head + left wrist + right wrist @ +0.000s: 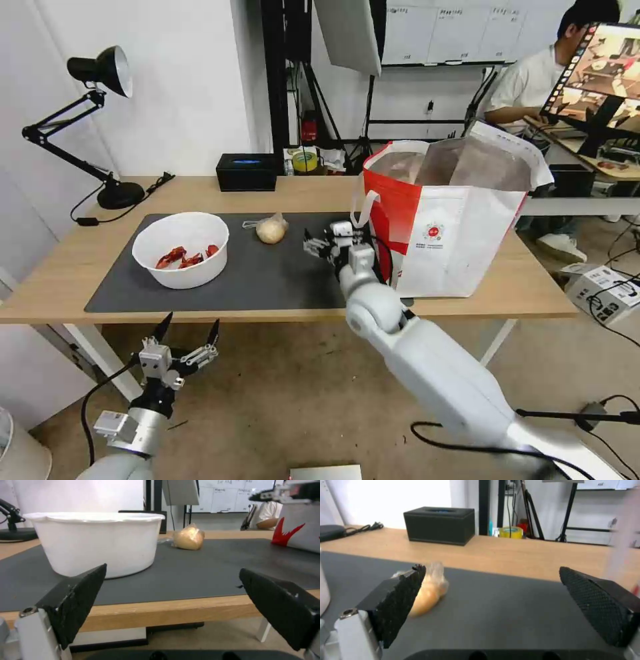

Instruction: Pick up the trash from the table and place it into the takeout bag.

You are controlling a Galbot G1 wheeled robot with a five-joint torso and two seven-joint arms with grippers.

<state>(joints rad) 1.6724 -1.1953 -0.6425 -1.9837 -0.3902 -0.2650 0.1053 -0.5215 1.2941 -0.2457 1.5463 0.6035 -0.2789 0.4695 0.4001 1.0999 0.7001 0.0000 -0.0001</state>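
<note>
White bowl [181, 249]: one, on mat [280, 280].
Bun [271, 229]: one, bagged.
Bag [447, 220]: one.
Right gripper [319, 244]: over mat, fingers apart.
Left gripper [188, 331]: in front of table [67, 260], fingers apart.

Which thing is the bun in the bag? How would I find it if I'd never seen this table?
Look at the long wooden table and find the big dark grey mat on it. Near the mat's back edge, between the white bowl and the tall red and white takeout bag, lies the bun in its clear bag. It is the only small, round, beige thing there, wrapped in crinkly see-through plastic.
</note>
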